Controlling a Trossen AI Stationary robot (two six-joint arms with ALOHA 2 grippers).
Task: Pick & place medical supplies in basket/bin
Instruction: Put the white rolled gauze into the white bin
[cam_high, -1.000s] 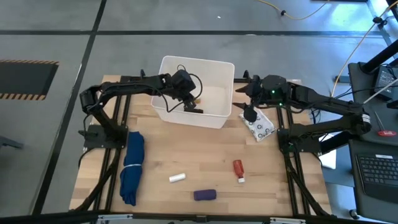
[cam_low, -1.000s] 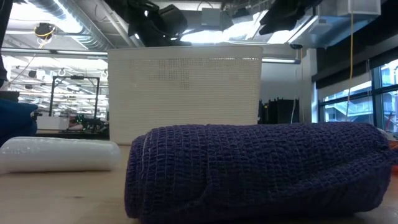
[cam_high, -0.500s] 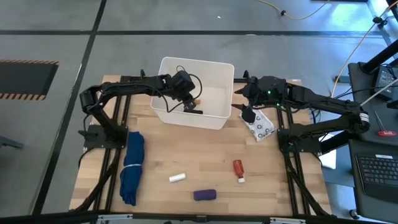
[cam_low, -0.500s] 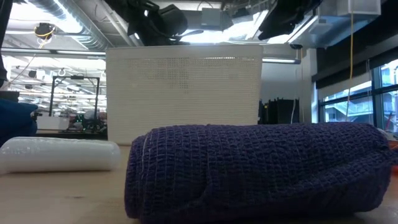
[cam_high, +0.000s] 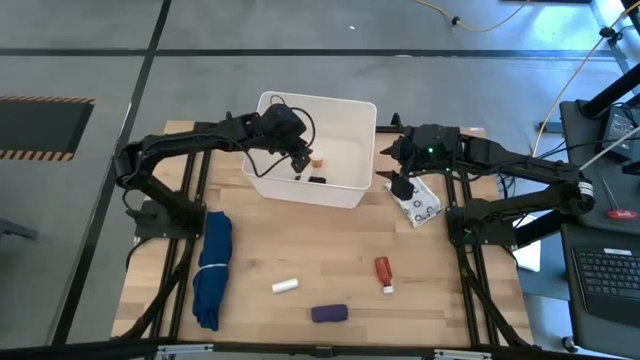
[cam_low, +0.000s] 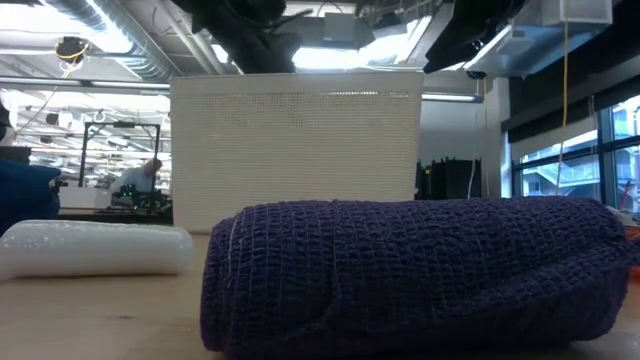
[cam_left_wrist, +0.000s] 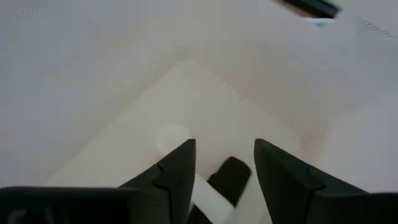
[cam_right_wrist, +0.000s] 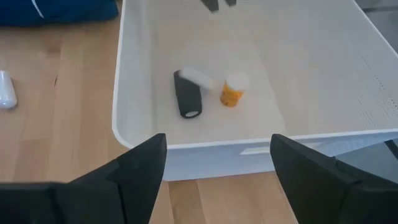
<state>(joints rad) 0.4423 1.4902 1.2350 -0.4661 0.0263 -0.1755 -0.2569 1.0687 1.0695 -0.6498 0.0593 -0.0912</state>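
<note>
The white tub stands at the table's far middle; it also shows in the low view. On its floor lie a black oblong piece, a white roll and an orange vial. My left gripper hangs open inside the tub, above the black piece, touching nothing. My right gripper is open and empty just right of the tub, beside the silvery blister pack. On the near table lie a white roll, a red tube and a purple oblong.
A long folded blue cloth lies near the table's left edge. In the low view the purple oblong and the white roll lie close to the camera, in front of the tub. A person shows in the room behind.
My left gripper has risen and drawn back a little toward the tub's far left corner; the arm's elbow has swung toward the table's left edge. The black piece and the orange vial now show clear of it on the tub floor.
</note>
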